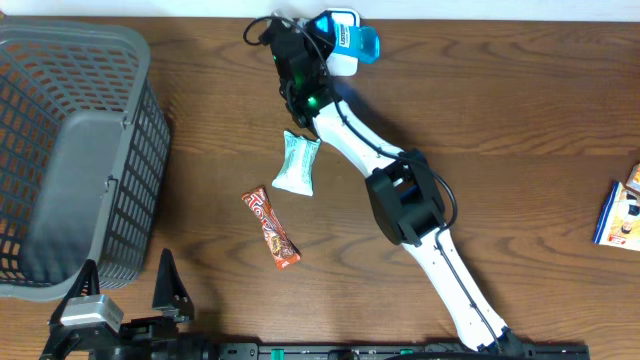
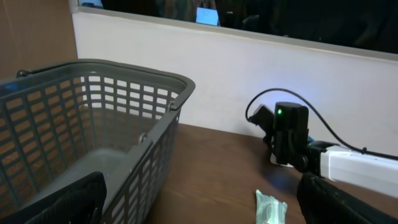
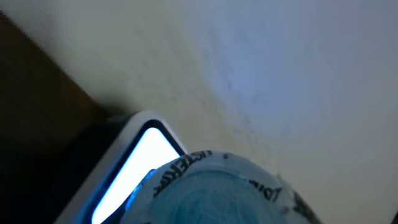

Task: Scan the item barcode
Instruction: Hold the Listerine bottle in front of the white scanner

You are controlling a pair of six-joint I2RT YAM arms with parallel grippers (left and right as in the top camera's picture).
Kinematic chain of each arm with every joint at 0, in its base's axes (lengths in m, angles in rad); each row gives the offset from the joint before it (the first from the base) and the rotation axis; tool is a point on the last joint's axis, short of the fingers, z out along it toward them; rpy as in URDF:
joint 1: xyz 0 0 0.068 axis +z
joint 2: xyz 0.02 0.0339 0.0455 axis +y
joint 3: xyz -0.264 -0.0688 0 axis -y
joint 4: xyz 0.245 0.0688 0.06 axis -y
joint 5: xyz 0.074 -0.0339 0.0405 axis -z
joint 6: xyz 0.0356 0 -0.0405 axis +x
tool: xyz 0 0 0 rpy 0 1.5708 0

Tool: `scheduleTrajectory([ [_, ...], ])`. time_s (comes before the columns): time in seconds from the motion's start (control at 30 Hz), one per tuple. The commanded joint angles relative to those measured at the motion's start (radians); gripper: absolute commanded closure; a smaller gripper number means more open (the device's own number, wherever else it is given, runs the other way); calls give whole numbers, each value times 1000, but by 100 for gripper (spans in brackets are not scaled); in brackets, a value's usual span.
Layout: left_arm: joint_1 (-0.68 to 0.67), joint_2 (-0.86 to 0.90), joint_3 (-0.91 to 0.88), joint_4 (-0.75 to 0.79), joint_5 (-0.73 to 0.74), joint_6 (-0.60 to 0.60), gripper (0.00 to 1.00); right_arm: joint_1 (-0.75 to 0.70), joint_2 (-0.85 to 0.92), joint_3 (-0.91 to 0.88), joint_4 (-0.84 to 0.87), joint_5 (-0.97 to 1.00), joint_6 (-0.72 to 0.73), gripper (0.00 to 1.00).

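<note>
The right tool (image 1: 330,45) grips the blue item (image 1: 358,42) at the bench's far edge, close against the scanner (image 1: 342,18) with its blue-lit window. Scanning looks to be in hand. The next move likely calls for turning the barcode toward that window. The left tool (image 1: 125,295) sits wide open at the near-left corner, beside the basket (image 1: 145,150).

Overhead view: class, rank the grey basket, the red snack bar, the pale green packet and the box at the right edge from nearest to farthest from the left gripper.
1. Grey basket, at the left, just above the left gripper.
2. Red snack bar, left of centre.
3. Pale green packet, beyond the bar, near the middle.
4. Box, at the far right edge.
</note>
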State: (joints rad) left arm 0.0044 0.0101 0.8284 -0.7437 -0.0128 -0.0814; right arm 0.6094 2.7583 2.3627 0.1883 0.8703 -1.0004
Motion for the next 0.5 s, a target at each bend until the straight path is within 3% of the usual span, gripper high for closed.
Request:
scheduleTrajectory([
  [0.0,-3,-7,-6,4,2,2,2,-8,-31,61,40,-3,-63,99],
  [0.27,-11,-7,-6,3,1,2,2,-32,-30,61,53,35,-58,99],
  [0.47,-11,-7,-6,3,1,2,2,-95,-42,61,80,280,-24,99],
])
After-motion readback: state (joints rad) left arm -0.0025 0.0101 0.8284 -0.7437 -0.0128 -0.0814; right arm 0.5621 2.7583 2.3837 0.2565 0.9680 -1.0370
